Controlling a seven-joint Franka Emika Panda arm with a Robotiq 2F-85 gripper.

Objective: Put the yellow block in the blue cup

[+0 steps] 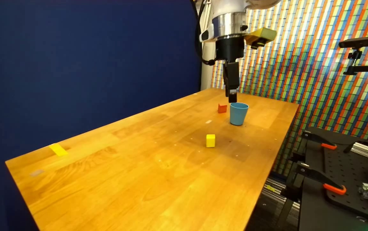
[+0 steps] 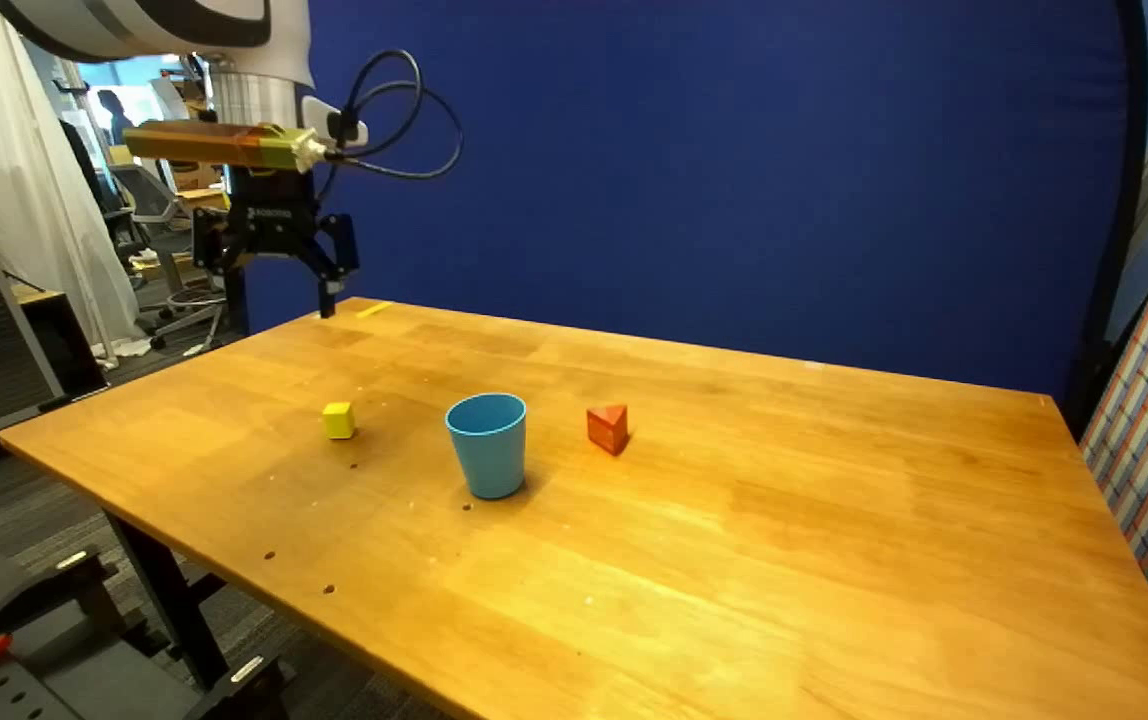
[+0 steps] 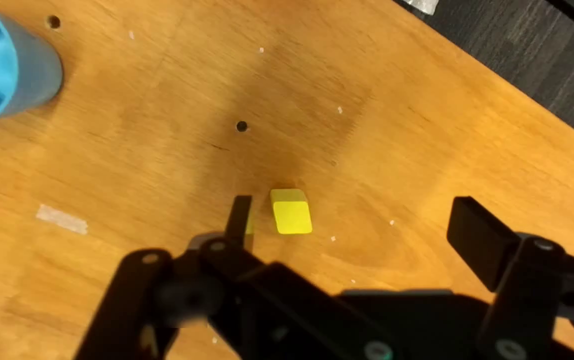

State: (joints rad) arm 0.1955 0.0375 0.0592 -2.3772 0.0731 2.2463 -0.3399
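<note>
The yellow block (image 1: 210, 141) sits on the wooden table, and it also shows in an exterior view (image 2: 339, 421) and the wrist view (image 3: 292, 215). The blue cup (image 1: 238, 114) stands upright on the table, apart from the block; it shows in an exterior view (image 2: 490, 447) and at the upper left of the wrist view (image 3: 37, 70). Its visible inside looks empty. My gripper (image 2: 281, 312) is open and empty, well above the table. In the wrist view the jaws (image 3: 352, 200) are wide apart, and the block appears near the left finger, untouched.
A small red-orange block (image 2: 608, 428) lies near the cup, also in an exterior view (image 1: 222, 108). A flat yellow tape strip (image 1: 58, 149) is at a table corner. The wooden table (image 2: 784, 560) has small holes. A black side table with clamps (image 1: 318, 173) stands beside it.
</note>
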